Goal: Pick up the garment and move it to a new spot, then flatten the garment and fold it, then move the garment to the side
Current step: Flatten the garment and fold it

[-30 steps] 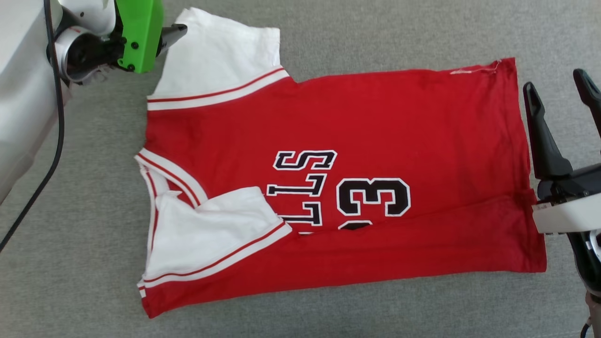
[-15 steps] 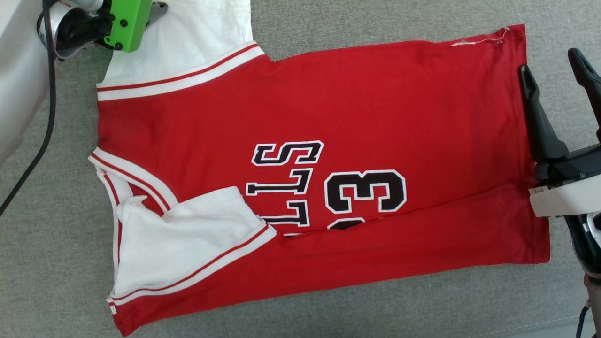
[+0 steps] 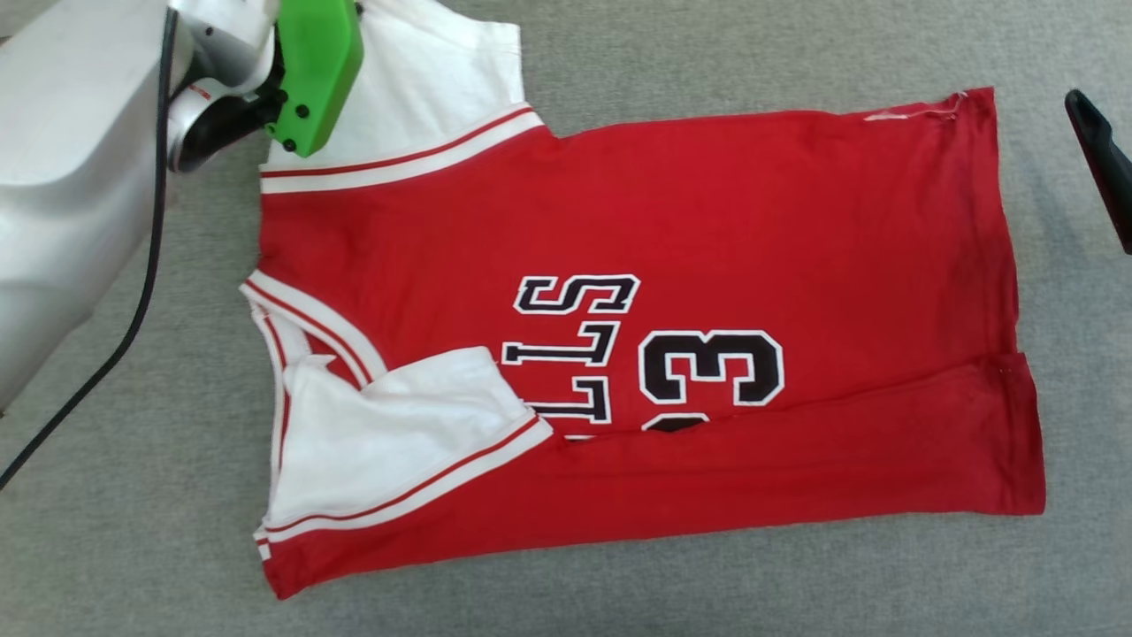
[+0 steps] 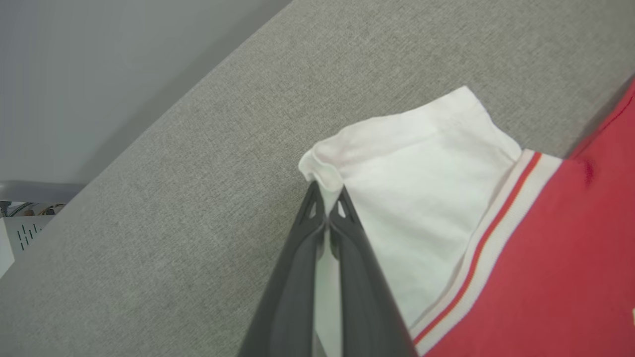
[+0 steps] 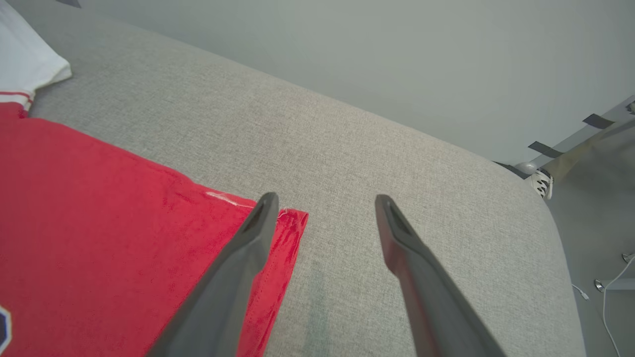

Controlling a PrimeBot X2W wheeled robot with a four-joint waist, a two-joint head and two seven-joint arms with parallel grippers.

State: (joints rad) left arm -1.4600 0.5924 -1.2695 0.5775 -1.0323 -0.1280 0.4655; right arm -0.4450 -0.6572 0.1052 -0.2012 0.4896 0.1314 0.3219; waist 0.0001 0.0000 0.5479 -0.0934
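Observation:
The garment [image 3: 707,221] lies spread on a grey fabric surface, a red T-shirt with white sleeves, black lettering and a 3. Its near long side is folded over. The near white sleeve [image 3: 389,442] lies across the chest. In the left wrist view my left gripper [image 4: 326,191] is shut on the curled corner of the far white sleeve [image 4: 421,198]. Its green wrist housing [image 3: 314,71] covers that spot in the head view. My right gripper [image 5: 325,201] is open over the grey surface, its left finger beside the red hem corner [image 5: 290,223]. One right finger [image 3: 1101,168] shows at the right edge.
The grey surface [image 3: 619,584] extends around the shirt on all sides. Its rounded far edge [image 5: 496,163] drops to a floor with cables. My pale left arm and a black cable [image 3: 133,292] cross the left side.
My left gripper has closed on the far sleeve's corner. The head camera has shifted. The right gripper now stands farther right of the hem, mostly past the frame's edge.

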